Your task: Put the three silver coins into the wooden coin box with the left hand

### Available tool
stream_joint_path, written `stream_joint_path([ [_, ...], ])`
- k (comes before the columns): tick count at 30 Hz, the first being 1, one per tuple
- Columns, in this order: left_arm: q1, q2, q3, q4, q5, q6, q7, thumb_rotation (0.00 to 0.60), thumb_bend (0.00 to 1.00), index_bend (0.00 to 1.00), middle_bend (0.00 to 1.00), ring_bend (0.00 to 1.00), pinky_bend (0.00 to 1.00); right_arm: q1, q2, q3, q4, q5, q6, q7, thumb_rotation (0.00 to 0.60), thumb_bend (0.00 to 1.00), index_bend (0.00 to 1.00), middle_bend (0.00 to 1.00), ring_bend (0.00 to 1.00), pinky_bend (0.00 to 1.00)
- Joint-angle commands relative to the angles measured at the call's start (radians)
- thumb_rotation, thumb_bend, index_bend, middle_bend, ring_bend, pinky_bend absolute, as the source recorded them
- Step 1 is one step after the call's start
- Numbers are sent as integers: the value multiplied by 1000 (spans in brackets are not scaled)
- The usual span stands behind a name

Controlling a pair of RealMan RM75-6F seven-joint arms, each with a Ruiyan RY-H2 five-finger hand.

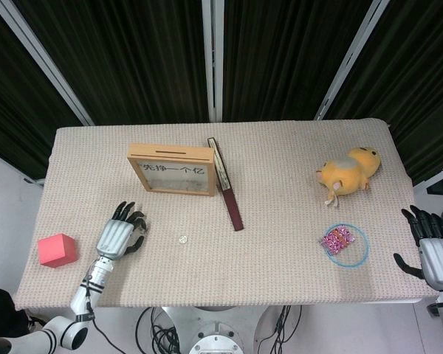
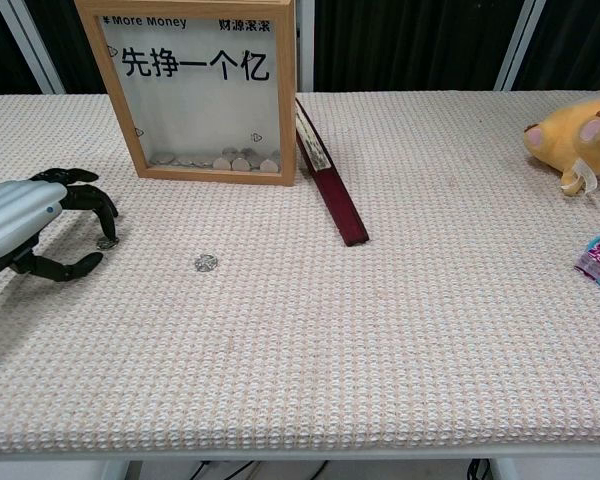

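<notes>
Hovering low over the mat, your left hand (image 2: pixel 30 225) curls its fingers (image 2: pixel 92 200) around a silver coin (image 2: pixel 106 241) lying on the table (image 2: pixel 380 330); whether the tips grip it cannot be told. Your right hand (image 1: pixel 437 251) hangs at the near right edge, fingers apart, holding nothing. A second silver coin (image 2: pixel 205 262) lies to the right of the left hand. Farther back stands the wooden coin box (image 2: pixel 195 85), a dark red fan (image 2: pixel 330 185) lying beside it.
</notes>
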Motion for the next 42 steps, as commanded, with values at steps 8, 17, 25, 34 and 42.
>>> stream_joint_path([
  [8, 3, 0, -9, 4, -2, -10, 13, 600, 310, 436, 245, 51, 14, 0, 1, 1, 2, 4, -2, 0, 600, 216, 0, 0, 0, 0],
  [17, 4, -1, -13, 4, 0, -18, 12, 600, 309, 429, 244, 51, 10, 2, -5, -2, 4, 2, -9, -3, 600, 218, 0, 0, 0, 0],
  [25, 1, -3, -15, 5, 6, -21, 12, 600, 302, 425, 243, 51, 8, 2, -7, -2, 10, 5, -9, 0, 600, 222, 0, 0, 0, 0],
  [34, -2, -8, -18, 9, 11, -25, 18, 600, 302, 425, 244, 51, 7, 2, -8, -1, 15, 6, -10, 4, 600, 223, 0, 0, 0, 0],
  [42, -4, -9, -20, 12, 8, -34, 23, 600, 301, 424, 243, 51, 7, 2, -8, -1, 17, 7, -12, 6, 600, 224, 0, 0, 0, 0],
])
